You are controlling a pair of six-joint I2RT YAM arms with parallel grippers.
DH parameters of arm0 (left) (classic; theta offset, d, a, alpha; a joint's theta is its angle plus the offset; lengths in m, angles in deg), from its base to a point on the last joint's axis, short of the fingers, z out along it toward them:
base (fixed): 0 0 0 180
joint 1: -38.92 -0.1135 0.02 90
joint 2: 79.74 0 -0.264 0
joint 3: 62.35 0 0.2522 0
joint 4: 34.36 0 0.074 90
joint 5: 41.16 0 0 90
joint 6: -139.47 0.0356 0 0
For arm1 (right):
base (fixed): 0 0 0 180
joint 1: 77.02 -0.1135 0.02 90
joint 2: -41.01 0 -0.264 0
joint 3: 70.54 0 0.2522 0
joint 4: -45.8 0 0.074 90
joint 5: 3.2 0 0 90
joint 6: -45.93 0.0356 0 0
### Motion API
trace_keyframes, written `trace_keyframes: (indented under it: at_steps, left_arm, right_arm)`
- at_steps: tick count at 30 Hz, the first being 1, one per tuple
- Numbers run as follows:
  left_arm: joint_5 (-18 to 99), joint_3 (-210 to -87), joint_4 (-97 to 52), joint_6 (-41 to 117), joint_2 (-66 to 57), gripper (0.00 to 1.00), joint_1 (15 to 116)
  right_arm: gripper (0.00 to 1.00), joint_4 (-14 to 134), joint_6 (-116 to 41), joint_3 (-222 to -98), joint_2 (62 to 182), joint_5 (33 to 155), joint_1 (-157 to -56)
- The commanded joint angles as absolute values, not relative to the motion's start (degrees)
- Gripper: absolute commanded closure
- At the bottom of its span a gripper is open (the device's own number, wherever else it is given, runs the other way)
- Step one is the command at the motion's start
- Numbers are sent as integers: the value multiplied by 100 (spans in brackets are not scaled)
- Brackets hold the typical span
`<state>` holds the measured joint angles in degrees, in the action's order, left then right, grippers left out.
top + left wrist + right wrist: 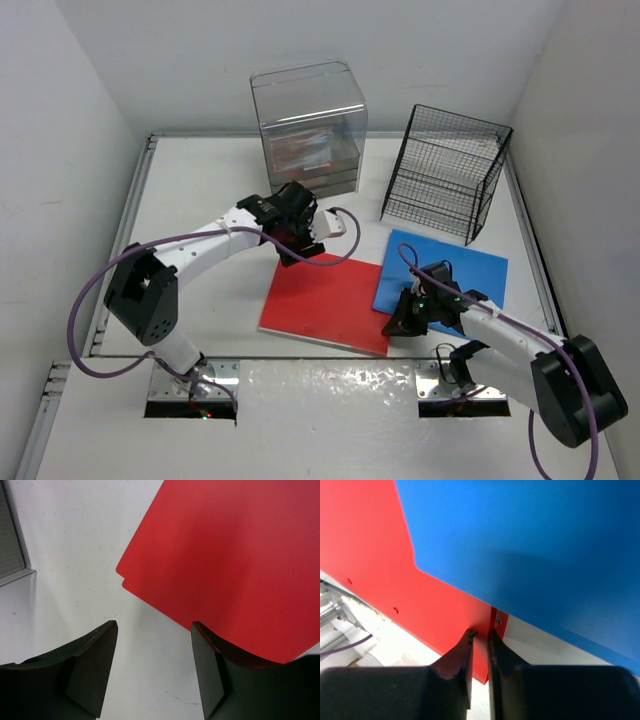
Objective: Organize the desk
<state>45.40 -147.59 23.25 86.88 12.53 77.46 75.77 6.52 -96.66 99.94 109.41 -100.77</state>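
At the near right corner of the red folder (325, 300), the right gripper (480, 637) has its jaws drawn almost together, with the folder's thin edge running between the two fingertips. It looks like a pinch on that edge, though how firm it is I cannot tell. The folder lies flat on the desk (200, 190), in the middle of its near half, and spreads away from these jaws to the left and toward the far side. Its edges are skewed against the desk's rails. The blue folder (450, 265) lies just beside it on the right and laps over the red edge close to the pinch, so any pull may drag the blue one along.

The left gripper (155, 627) hangs over the far edge of the red folder, jaws about half open with nothing between them. The folder's far left corner shows just ahead of its fingers. The right arm is therefore the one engaged. A black wire rack (445, 175) and a clear plastic box (308, 120) stand along the far side.
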Motion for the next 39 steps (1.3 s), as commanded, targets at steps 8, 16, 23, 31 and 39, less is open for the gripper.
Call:
trace_keyframes:
  at_steps: [8, 16, 23, 31, 39]
  left_arm:
    - [4637, -14651, 2176, 8683, 1070, 42, 7847]
    - [4621, -14343, 2598, 9288, 105, 41, 8539]
    - [4626, -13993, 2153, 9087, -336, 6, 9551]
    - [5261, -12798, 648, 8692, -196, 2, 10263]
    - [6306, -12217, -978, 8209, 419, 0, 10879]
  right_arm:
    - [100, 6720, 596, -9757, 10095, 11019, -10084]
    - [100, 5993, 813, -10416, 10243, 10948, -10084]
    - [100, 4920, 1464, -10505, 10710, 10983, -10102]
    - [100, 4453, 1807, -10672, 10903, 10948, -10233]
    - [100, 4312, 1913, -10707, 10974, 10939, -10295]
